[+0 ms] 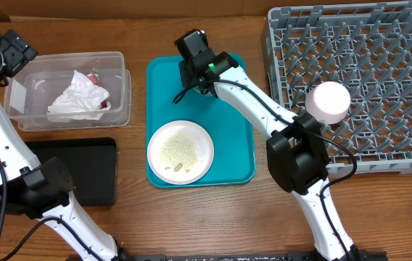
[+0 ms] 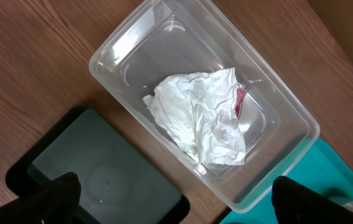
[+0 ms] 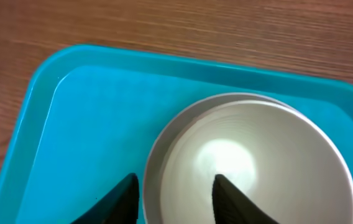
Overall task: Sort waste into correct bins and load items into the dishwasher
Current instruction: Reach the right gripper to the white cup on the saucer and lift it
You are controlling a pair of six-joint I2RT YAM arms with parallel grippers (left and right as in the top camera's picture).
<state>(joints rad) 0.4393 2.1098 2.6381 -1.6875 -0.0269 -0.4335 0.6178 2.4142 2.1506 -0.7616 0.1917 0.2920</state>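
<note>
- Straddling bowl [image 3: 251, 168] rim on tray [image 3: 89, 124]: R pincer [image 3: 175, 198], part open, not clamped.
- L pincer [image 2: 179, 199] wide open, empty; bin [image 2: 133, 56] w/ tissue [image 2: 195, 118] just ahead.

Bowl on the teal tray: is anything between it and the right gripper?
Nothing visible. The right gripper straddles the rim of the bowl on the teal tray, one finger inside, one outside.

Brown wood-grain table [image 1: 133, 225], soft even light, paler brown panel [image 1: 119, 7] along far edge
</note>
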